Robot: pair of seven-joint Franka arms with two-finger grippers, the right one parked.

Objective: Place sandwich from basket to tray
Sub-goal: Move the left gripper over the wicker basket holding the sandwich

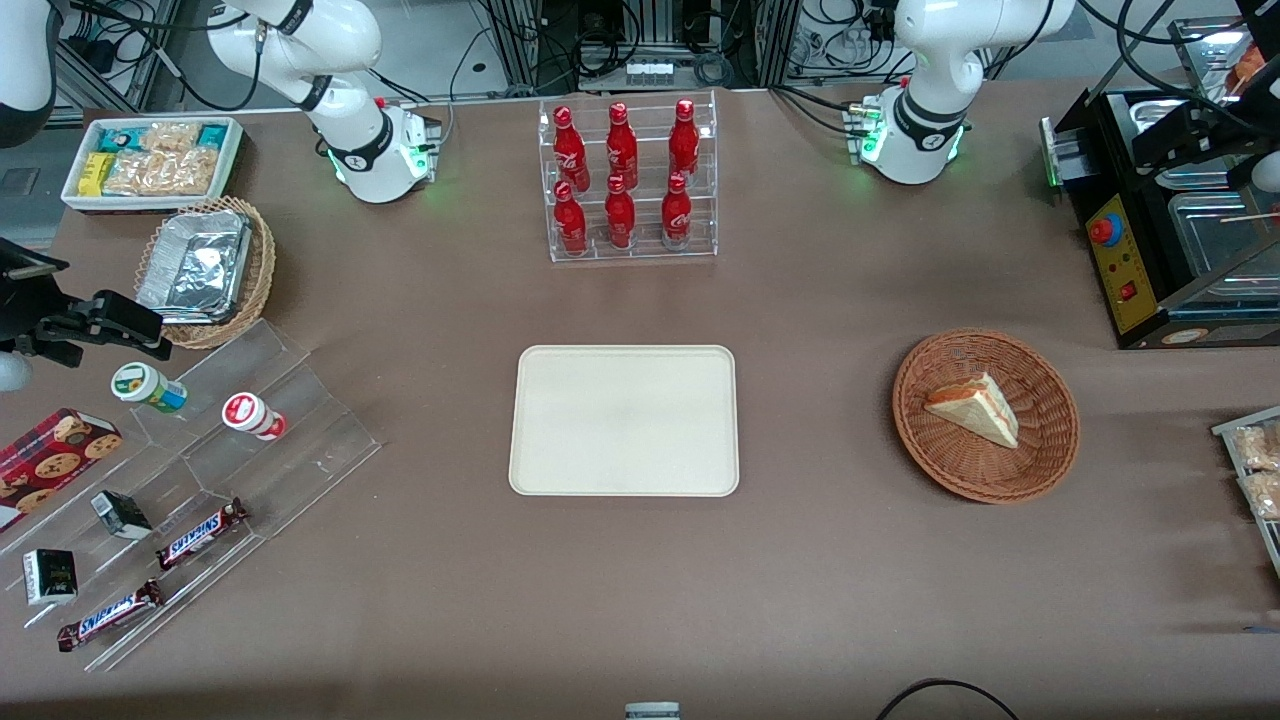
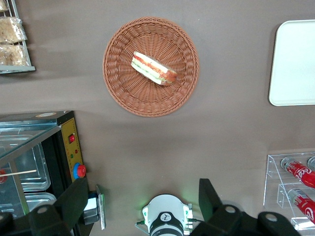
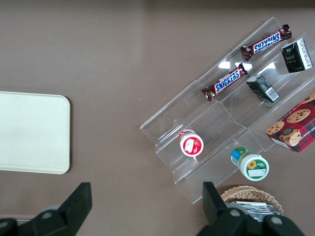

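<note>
The sandwich (image 1: pixel 975 408) (image 2: pixel 153 68), a pale bread wedge with a red and green filling stripe, lies in the round reddish-brown basket (image 1: pixel 985 482) (image 2: pixel 123 93). The cream tray (image 1: pixel 625 420) (image 2: pixel 295 64) lies flat and bare at mid-table, beside the basket toward the parked arm's end. My gripper (image 2: pixel 142 196) (image 1: pixel 1165 135) hangs high above the table, over the black machine and farther from the front camera than the basket. Its two dark fingers (image 2: pixel 74 201) stand wide apart with nothing between them.
A clear rack of red bottles (image 1: pixel 628 180) stands farther from the front camera than the tray. A black machine with a red button (image 1: pixel 1130 250) (image 2: pixel 74 157) sits near the basket. A wire rack of wrapped snacks (image 1: pixel 1255 470) (image 2: pixel 12 39) is at the table's edge.
</note>
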